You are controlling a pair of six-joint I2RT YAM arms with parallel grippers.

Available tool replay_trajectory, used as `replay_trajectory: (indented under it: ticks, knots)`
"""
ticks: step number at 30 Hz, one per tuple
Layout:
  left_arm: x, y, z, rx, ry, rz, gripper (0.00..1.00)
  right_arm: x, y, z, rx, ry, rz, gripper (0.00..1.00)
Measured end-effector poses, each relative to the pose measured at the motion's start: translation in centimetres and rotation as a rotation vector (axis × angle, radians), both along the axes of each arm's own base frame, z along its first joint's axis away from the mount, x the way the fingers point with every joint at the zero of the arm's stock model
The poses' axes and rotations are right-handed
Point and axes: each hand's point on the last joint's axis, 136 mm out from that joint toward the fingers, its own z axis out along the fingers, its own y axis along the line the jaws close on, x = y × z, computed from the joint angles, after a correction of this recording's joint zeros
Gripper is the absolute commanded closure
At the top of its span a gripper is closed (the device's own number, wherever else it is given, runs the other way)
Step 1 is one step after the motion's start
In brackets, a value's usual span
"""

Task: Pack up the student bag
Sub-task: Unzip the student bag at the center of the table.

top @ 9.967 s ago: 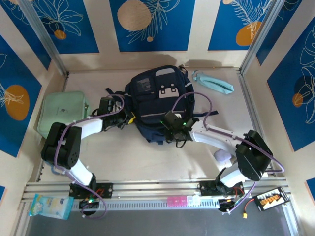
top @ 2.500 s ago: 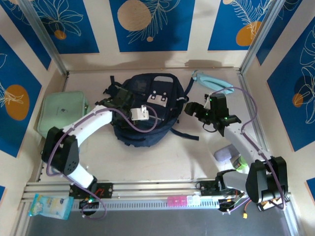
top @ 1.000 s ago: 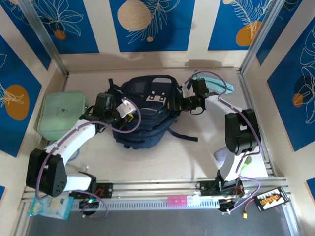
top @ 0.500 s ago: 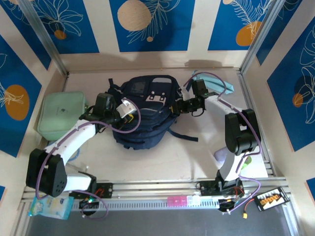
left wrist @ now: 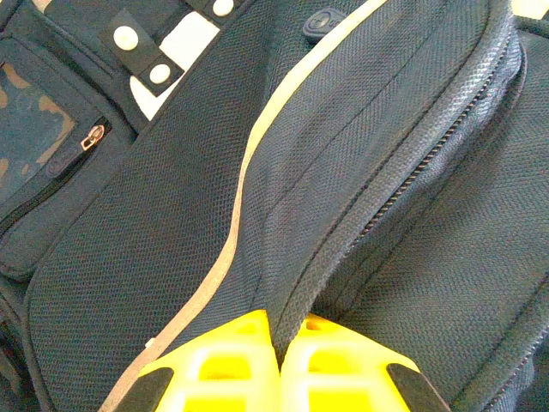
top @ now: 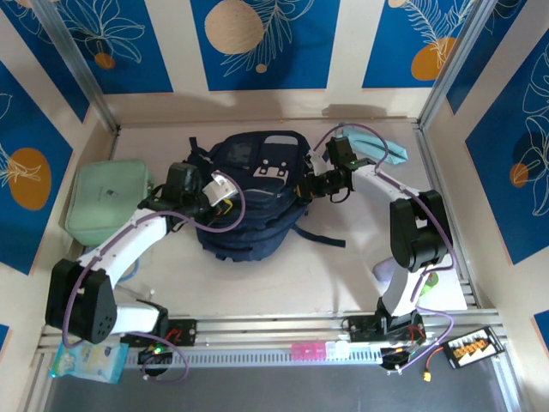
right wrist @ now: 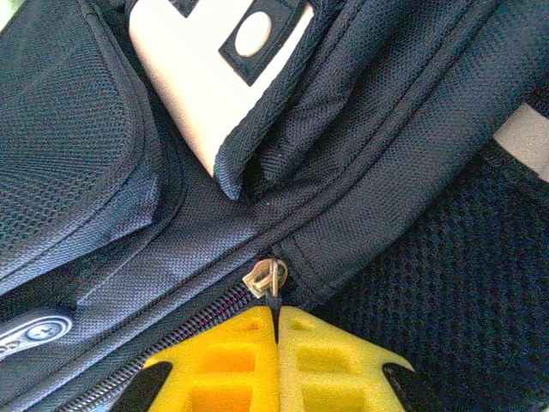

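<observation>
Navy fabric under both my wrist cameras: the student bag lies flat on the table, between the arms. My left gripper is pinched tight on a fold of its front panel. My right gripper is clamped on the zipper pull at the bag's right edge.

place: robot lab cell | cues: aluminium mounting rail; printed wall panels
</observation>
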Motion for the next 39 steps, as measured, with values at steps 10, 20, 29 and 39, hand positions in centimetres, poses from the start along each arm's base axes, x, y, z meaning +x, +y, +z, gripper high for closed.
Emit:
replay_trajectory:
  ticks: [10, 20, 29, 39]
  knots:
    - [-0.1, 0.1, -0.4, 0.005, 0.018, 0.004, 1.0, -1.3, 0.6, 1.3, -0.051, -0.063, 0.034, 0.98]
    - [0.3, 0.1, -0.5, 0.01, 0.041, 0.018, 1.0, -6.6, 1.9, 2.7, -0.008, -0.089, 0.122, 0.98]
    - [0.7, -0.1, -0.8, 0.004, 0.068, 0.032, 1.0, -9.5, 3.8, 2.8, 0.029, -0.086, 0.196, 0.88]
    - [0.6, -0.2, -0.7, -0.004, 0.071, 0.024, 1.0, -9.0, 4.0, 0.4, -0.009, -0.036, 0.176, 0.87]
